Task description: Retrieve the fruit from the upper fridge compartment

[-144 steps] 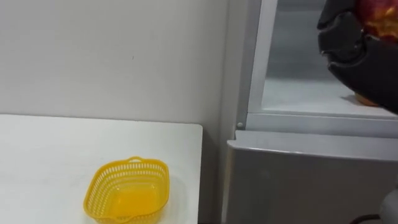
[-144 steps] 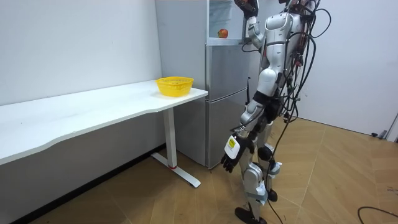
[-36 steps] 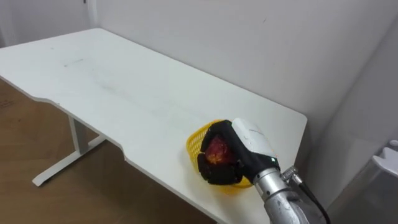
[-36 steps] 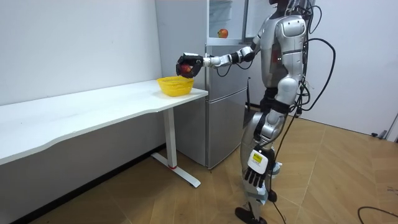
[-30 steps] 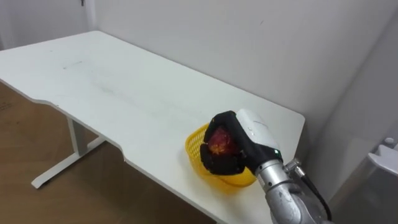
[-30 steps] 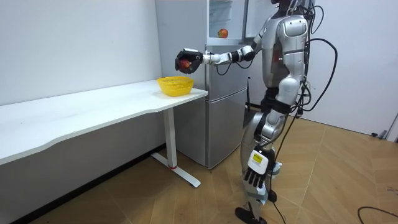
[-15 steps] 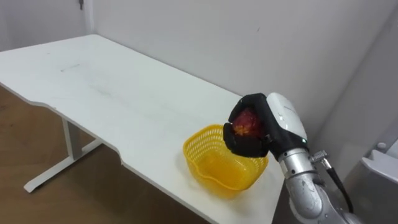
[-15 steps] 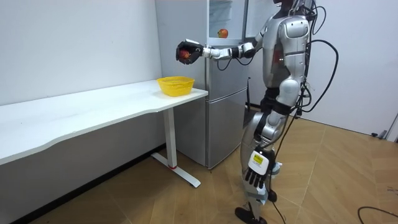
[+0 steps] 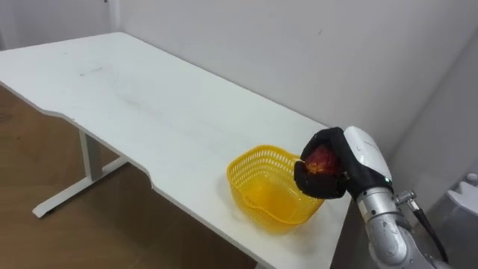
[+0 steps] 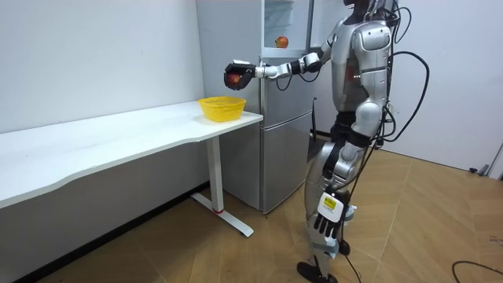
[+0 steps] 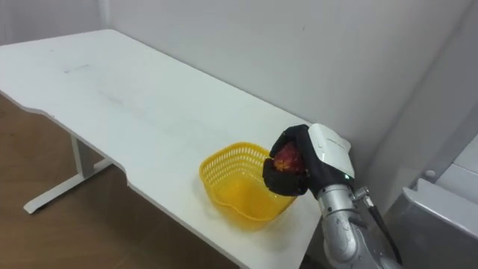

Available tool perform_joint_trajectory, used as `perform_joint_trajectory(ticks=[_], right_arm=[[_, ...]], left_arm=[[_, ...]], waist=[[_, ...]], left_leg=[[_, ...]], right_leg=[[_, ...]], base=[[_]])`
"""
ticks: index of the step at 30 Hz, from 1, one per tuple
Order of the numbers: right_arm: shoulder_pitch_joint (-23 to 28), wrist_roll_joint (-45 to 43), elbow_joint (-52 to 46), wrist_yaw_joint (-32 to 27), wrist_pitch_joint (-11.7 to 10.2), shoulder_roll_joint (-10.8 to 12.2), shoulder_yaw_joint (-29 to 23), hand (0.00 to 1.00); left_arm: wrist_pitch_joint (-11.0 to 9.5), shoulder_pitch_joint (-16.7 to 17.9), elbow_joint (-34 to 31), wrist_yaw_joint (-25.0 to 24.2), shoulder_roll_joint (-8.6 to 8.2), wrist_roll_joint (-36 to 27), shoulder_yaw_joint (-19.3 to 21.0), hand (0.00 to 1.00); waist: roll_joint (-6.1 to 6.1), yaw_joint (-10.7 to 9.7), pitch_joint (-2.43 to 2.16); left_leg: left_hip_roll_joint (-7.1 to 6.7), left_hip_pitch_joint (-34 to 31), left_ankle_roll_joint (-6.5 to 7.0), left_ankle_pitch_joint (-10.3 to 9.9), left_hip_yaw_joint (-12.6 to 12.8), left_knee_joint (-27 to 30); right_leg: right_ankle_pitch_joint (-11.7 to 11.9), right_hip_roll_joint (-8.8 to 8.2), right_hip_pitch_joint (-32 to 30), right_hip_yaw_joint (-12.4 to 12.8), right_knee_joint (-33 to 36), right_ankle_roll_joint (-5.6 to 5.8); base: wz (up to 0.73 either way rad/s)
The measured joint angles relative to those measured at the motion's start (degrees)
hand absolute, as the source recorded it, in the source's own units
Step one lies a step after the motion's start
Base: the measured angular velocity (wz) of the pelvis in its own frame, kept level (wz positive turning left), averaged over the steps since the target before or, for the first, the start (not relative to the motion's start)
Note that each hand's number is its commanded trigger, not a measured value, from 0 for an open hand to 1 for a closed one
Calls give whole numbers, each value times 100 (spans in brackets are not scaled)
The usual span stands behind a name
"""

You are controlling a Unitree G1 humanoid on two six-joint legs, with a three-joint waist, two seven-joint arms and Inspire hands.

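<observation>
A: Apple [image 9: 321, 159], is it? How will it handle?

B: Firm, light, smooth-skinned, I judge; best cupped around its middle. Right hand [image 9: 330, 185] has its fingers curled round it, just over the right rim of the yellow basket [image 9: 237, 187] on the bench [image 9: 149, 104]. Left hand [image 10: 328, 226] hangs slack, fingers straight.

A: Change?

B: Half a second ago it was higher above the basket.
</observation>
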Motion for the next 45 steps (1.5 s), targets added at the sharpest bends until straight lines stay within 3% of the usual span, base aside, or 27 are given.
perform_joint_trajectory(ticks=[18, 19, 20, 21, 45], right_arm=[[-9, -42, -108, 29, 284, 53, 214, 100], [-9, -49, -82, 29, 287, 93, 214, 61], [-9, -72, -77, 29, 288, 132, 214, 46], [-9, -100, -77, 29, 288, 145, 214, 0], [-9, -233, -80, 30, 287, 174, 216, 0]], left_arm=[[61, -18, -99, 82, 48, 1, 59, 0], [76, 0, -100, 98, 47, 1, 59, 0], [96, 22, -100, 132, 41, 1, 59, 0], [108, 29, -100, 140, 38, 1, 59, 0], [118, 0, -26, 204, 34, 0, 153, 0]], waist=[[-17, 290, 20], [-17, 296, 20], [-14, 296, 22], [-12, 296, 24], [-1, 296, 41]], left_leg=[[-2, -99, 0, -1, -5, 6], [-3, -101, 0, -1, -20, 8], [-4, -109, -2, 0, -34, 14], [-5, -114, -2, 0, -41, 18], [-11, -128, -3, 0, -84, 46]], right_leg=[[-1, -1, -97, -9, 10, 1], [-1, -1, -94, -19, 13, 1], [-1, -1, -94, -31, 15, 0], [-1, 0, -94, -38, 15, 0], [-1, -3, -86, -85, 38, 0]], base=[[0], [5], [5], [6], [1]])
